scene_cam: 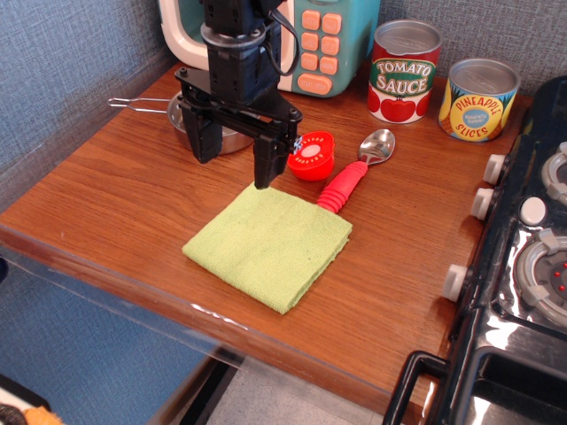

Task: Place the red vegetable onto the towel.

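We count one red vegetable (311,156) at the towel's (268,244) one o'clock, off the cloth, beside one spoon (358,173). Two cans (404,71) stand behind. Our claw (234,152) hangs released, empty, just left of the vegetable.

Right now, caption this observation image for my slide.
Open gripper hovers left of the tomato half, which lies on the table beyond the green towel.

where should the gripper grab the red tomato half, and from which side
Grip the red tomato half across its round rim, coming straight down from above. It lies flat face up on the table, so only the sides offer opposing surfaces. Keep clear of the spoon beside it. The open gripper stands just left.
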Available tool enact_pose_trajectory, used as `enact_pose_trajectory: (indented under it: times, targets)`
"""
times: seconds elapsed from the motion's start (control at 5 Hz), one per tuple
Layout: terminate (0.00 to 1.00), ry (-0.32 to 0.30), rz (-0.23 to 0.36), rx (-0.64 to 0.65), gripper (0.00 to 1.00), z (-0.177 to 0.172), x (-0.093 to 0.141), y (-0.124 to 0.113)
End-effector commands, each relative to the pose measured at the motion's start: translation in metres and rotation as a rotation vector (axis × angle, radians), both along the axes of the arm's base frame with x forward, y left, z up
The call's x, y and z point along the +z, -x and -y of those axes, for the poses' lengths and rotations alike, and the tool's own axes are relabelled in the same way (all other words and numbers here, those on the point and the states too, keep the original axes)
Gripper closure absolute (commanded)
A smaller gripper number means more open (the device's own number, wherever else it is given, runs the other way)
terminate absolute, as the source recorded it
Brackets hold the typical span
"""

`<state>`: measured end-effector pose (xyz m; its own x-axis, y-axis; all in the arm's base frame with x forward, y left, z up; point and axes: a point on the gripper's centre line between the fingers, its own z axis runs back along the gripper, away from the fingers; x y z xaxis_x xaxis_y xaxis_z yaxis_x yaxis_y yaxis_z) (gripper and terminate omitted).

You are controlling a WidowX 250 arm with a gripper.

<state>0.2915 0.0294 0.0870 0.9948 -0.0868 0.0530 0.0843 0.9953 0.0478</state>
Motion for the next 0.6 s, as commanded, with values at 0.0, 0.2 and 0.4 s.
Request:
enact_pose_trajectory:
  times: [0.0, 0.2, 0.4]
  targets:
    - [0.00, 0.000, 0.000, 0.000, 0.00, 0.000, 0.000, 0.000]
    - [0.00, 0.023, 0.019, 0.053, 0.00, -0.010, 0.000, -0.020]
    - [0.00, 0.055, 0.037, 0.144, 0.00, -0.021, -0.002, -0.052]
